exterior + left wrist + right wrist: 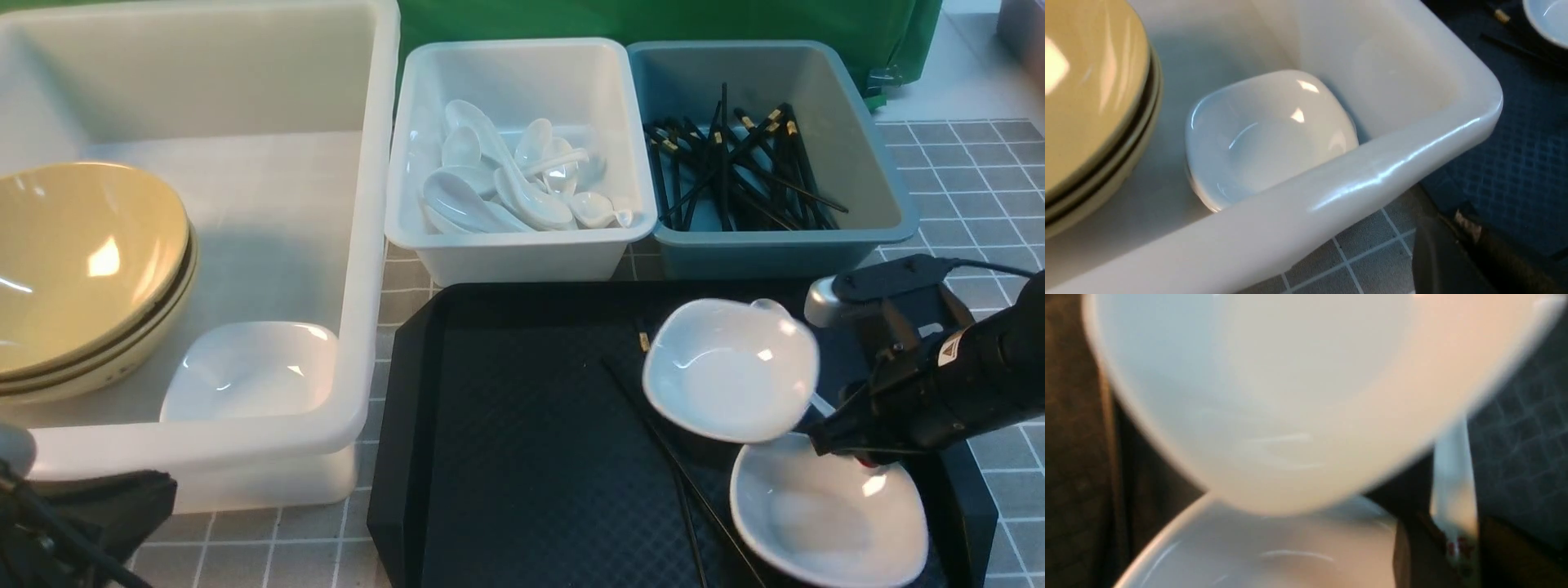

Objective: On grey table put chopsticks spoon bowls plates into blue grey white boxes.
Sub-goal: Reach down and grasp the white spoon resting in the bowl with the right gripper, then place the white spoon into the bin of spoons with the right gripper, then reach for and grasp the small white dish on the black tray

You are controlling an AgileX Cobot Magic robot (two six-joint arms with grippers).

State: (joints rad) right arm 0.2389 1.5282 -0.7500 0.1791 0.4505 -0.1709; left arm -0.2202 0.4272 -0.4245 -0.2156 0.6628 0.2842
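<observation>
Two grippers are closest. The left gripper [122, 502] is held up by the near corner of the big white tub [371, 269]. It is squeezed tight with nothing in it. The right gripper [820, 445] reaches over the black tray [522, 457]. Its tips are at the far edge of the flat plate [829, 523], which lies on the tray. The red-marked handle of a spoon [1453, 477] sits between the fingers, but I cannot tell if they pinch it. Just past that, the tipped plate [727, 367] leans up, its edge over the flat plate. Black chopsticks [690, 487] lie on the tray beside both plates. Inside the tub are stacked yellow-green bowls [82, 261] and a third plate [253, 367]. Farthest back on the grey table [980, 180], the small white bin [522, 237] holds a pile of spoons [506, 180]. The blue-grey bin [784, 241] holds a bundle of chopsticks [735, 171].
</observation>
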